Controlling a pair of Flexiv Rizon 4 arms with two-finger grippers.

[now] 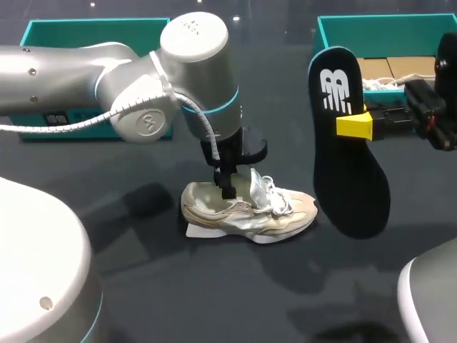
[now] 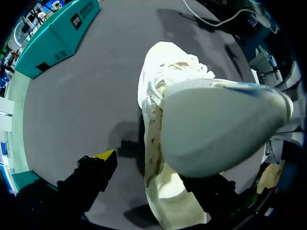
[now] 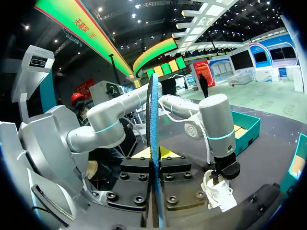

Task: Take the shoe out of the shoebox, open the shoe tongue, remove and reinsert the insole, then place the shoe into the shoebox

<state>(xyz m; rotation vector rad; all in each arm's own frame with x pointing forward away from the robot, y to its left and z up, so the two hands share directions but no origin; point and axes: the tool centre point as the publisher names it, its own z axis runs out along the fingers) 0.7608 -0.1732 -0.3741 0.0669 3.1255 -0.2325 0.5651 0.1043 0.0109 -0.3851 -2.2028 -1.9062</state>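
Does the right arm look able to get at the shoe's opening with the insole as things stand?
Probably not cleanly: nothing lies between the insole and the shoe, but the left end effector stands in the shoe's opening at the heel, where the insole would go.

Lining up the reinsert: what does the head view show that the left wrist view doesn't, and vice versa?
Head view only: the insole, clamped in the right gripper. Left wrist view only: one yellow fingertip standing clear of the shoe, bare table between. Both: the shoe on the table, with the left gripper at its opening.
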